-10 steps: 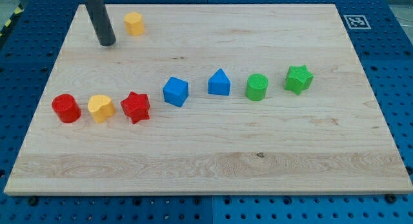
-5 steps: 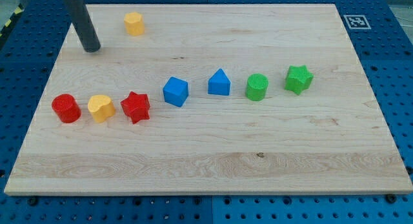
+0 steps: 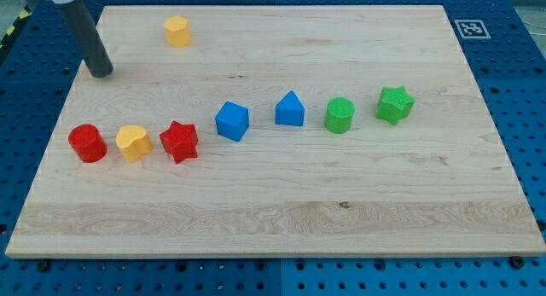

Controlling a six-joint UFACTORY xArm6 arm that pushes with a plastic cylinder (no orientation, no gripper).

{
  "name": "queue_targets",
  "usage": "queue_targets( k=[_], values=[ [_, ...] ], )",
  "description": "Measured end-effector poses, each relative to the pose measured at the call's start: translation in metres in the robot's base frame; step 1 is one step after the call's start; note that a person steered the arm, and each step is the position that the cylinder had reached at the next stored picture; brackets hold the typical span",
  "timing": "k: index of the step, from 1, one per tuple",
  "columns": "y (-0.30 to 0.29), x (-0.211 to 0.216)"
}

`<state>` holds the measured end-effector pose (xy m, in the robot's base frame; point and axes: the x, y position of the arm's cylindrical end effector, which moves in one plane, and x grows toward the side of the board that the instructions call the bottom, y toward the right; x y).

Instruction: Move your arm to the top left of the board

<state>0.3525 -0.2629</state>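
Shifted leftward, my tip [image 3: 101, 72] at board [image 3: 281, 185] left edge, rod leaning up-left

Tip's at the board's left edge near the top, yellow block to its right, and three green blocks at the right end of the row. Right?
Not quite: the camera view shows two green blocks, the green cylinder and green star. The rest holds: my tip is at the board's left edge near the top, with the yellow block to its right.

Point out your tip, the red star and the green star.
My tip [image 3: 101, 72], camera view, the rod's very end at the board's left edge.
Red star [image 3: 179, 141], camera view, middle of its top face.
Green star [image 3: 395, 103], camera view, middle of its top face.
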Motion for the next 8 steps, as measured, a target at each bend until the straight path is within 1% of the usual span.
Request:
queue_targets(
  k=[3,8],
  values=[
    [-0.018,0.01],
    [-0.042,0.011]
  ],
)
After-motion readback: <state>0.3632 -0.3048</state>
